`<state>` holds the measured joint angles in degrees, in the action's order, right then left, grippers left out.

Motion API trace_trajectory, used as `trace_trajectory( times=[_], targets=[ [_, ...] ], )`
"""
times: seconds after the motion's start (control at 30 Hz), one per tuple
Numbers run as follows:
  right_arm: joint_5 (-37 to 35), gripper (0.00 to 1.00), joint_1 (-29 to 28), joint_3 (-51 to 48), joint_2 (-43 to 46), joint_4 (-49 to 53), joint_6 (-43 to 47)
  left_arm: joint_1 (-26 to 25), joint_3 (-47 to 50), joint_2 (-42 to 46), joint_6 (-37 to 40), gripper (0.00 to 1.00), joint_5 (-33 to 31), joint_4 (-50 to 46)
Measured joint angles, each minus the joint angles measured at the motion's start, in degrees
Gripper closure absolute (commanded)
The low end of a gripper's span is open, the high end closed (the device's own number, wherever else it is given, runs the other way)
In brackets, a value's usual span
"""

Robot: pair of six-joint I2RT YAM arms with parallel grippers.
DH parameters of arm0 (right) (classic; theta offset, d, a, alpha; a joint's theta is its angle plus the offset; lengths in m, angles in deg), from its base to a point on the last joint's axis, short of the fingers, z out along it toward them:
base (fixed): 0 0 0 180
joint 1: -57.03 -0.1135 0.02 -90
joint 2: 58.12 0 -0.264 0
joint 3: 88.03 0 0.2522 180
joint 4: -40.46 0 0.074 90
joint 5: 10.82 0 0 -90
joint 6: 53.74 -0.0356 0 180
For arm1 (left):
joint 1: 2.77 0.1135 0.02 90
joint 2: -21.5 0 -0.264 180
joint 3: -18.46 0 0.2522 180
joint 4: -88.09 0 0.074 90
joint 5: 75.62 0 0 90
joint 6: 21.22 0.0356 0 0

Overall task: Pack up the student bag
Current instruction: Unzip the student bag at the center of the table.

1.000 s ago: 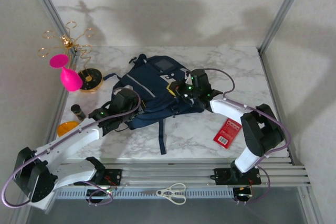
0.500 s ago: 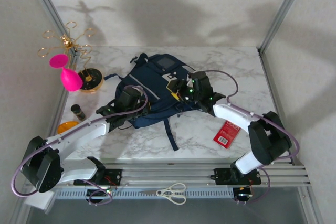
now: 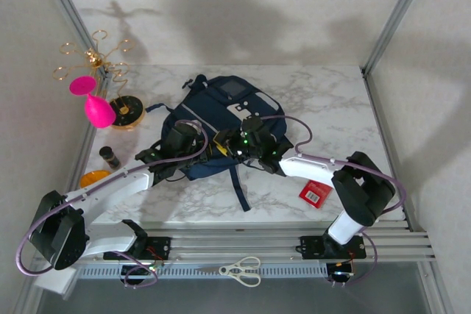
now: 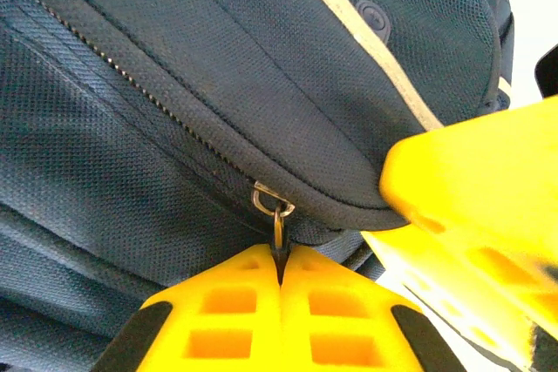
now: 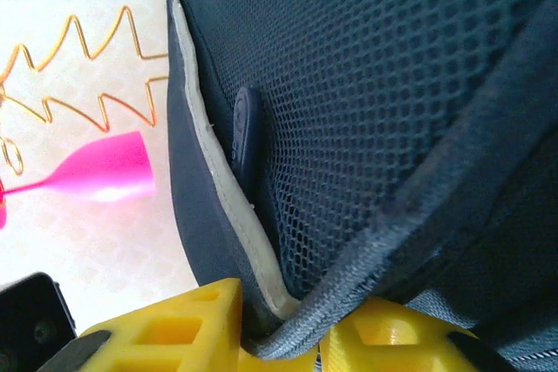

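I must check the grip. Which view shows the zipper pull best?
Left wrist: the zipper pull sits pinched in the left gripper. The top view gives the whole backpack, the right wrist its mesh.

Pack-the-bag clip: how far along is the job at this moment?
Done: nothing visibly packed; the red packet and scissors lie outside the student bag. In hand: the left hand is shut on the zipper pull and the right hand pinches a bound edge of the bag, so opening seems underway. Left: unzip it, then presumably load the loose items.
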<state>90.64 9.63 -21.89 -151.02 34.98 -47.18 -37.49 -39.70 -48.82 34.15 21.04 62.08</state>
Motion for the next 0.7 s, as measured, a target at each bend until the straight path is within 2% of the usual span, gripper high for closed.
trace_trajectory(
  times=[0.1,0.27,0.4,0.5,0.7],
  targets=[
    [-2.54,0.9,-0.33,0.0,0.0,-0.17,-0.11,0.0,0.0,0.24,0.52,1.0,-0.44,-0.26],
    [-4.52,1.0,-0.09,-1.22,0.9,-0.81,0.72,0.0,-1.03,0.35,3.1,1.0,-0.31,-2.29],
    [-4.74,1.0,1.4,-3.58,4.59,-0.22,3.69,-0.11,-5.44,0.33,5.6,1.0,-0.48,-7.02],
    [-0.85,1.0,5.35,-5.9,7.78,0.55,6.49,-0.11,-8.11,0.33,7.04,1.0,-0.83,-9.11],
    [9.25,1.0,19.58,-5.62,10.8,9.11,16.5,0.33,-9.51,-1.16,9.88,1.0,-1.62,-12.81]
  ],
)
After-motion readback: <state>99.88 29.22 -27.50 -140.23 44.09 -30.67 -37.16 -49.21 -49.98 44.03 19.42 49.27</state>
